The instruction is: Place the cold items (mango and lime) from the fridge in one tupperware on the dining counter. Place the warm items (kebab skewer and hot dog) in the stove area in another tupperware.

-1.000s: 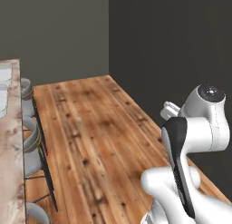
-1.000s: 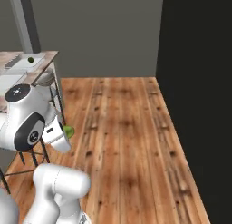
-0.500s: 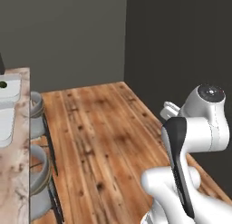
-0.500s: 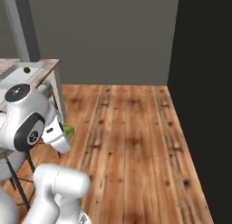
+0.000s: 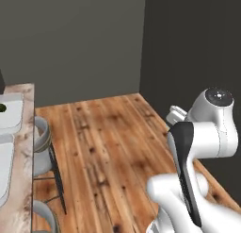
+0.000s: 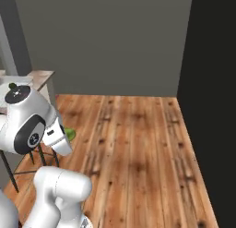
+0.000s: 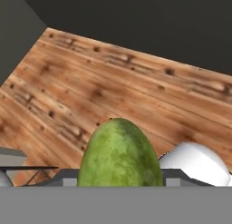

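Wood floor and grey walls ahead; desk [image 5: 26, 147] at far left with tupperware [image 5: 10, 116]. Mango [image 7: 120, 155] clamped in pincer [image 6: 64, 138], off the desk. Smooth, rounded, probably firm and light; judged best held across the middle, else slips.

The desk [image 5: 24, 147] runs along the left, carrying two tupperware [image 5: 11, 116] trays. Stools [image 5: 41, 141] stand just beside it on the floor [image 5: 113, 147]. The mango [image 7: 118, 156] sits between the jaws.
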You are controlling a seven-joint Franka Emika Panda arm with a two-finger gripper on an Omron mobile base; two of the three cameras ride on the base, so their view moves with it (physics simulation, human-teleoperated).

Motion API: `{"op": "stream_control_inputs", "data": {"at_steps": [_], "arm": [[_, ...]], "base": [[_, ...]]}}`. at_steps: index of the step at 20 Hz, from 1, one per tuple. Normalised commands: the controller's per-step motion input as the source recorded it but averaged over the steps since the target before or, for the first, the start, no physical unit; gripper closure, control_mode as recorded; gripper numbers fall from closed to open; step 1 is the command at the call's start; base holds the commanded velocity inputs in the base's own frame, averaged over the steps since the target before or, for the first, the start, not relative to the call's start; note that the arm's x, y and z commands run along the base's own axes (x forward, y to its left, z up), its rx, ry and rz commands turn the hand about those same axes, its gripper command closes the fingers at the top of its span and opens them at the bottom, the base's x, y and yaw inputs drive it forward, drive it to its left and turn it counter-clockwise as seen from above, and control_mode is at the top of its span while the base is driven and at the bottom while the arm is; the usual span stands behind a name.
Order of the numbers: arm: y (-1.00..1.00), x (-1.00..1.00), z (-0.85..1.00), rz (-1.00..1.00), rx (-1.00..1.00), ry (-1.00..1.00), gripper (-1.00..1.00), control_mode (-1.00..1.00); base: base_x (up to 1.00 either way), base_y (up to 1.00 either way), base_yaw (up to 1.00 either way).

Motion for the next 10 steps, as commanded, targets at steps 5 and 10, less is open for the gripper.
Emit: {"op": "stream_control_inputs", "data": {"at_steps": [5,10], "arm": [[0.0,0.0,0.0,0.0,0.0,0.0,1.0,1.0],[0.0,0.0,0.0,0.0,0.0,0.0,1.0,1.0]], "base": [[1.0,0.0,0.26],[1.0,-0.05,0.45]]}}
